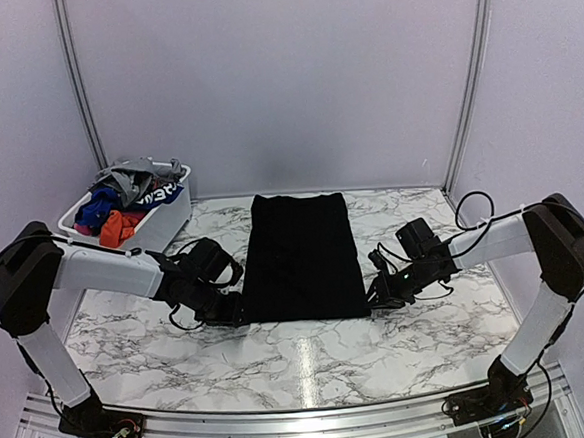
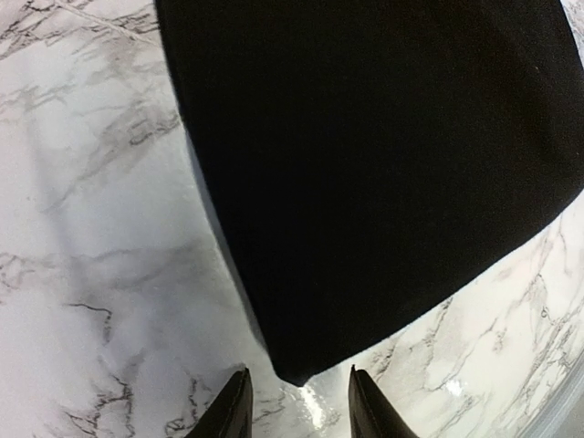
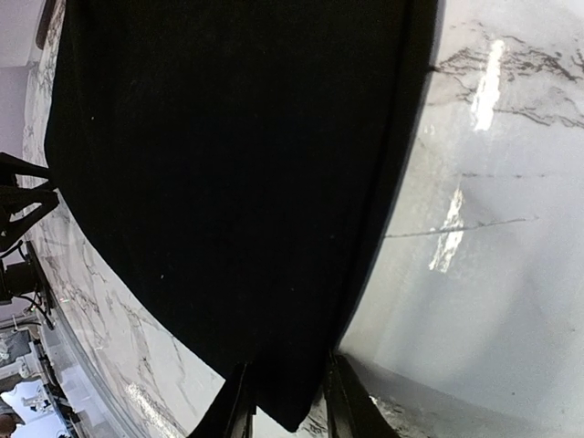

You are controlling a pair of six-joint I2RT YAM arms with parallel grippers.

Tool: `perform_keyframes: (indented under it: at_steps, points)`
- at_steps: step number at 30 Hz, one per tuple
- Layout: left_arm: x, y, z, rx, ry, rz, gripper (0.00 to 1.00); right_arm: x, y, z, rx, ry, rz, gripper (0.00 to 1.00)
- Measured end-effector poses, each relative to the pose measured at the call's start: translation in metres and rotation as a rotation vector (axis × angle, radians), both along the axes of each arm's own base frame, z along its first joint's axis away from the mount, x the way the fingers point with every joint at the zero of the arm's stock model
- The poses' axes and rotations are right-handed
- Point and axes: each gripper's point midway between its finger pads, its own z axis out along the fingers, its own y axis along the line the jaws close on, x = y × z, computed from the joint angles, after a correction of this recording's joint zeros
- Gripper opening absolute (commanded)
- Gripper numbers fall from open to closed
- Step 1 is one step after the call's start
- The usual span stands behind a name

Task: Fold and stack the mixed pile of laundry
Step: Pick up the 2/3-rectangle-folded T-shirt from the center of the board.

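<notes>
Jaws part-open: left gripper (image 2: 299, 372) astride near-left corner of black garment (image 1: 302, 253), gaps either side, nothing pinched; right gripper (image 3: 287, 362) narrower about near-right corner, hold uncertain; garment flat on table (image 1: 312, 368), other laundry (image 1: 121, 206) in white basket (image 1: 169, 224); step, corner pickup for folding; next, probably firm pinches, level lift.

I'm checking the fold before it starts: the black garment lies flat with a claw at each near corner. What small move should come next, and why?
Probably close both claws. The left claw and right claw each straddle a near corner of the black garment with fingers apart, so neither corner looks pinched yet. Lifting now would likely leave the cloth behind.
</notes>
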Motion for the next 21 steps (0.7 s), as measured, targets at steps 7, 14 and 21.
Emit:
perform_keyframes:
  at_steps: [7, 14, 21]
  points:
    - [-0.004, -0.008, -0.001, -0.040, 0.017, 0.015, 0.27, -0.001, 0.001, -0.001, 0.016, -0.012, 0.001, 0.24]
    - [0.001, -0.014, -0.005, -0.047, 0.008, 0.030, 0.00, 0.000, 0.005, -0.004, 0.037, -0.005, -0.001, 0.06]
    - [-0.001, -0.016, -0.004, -0.051, 0.006, 0.026, 0.00, -0.001, 0.007, -0.003, 0.042, 0.003, -0.001, 0.00]
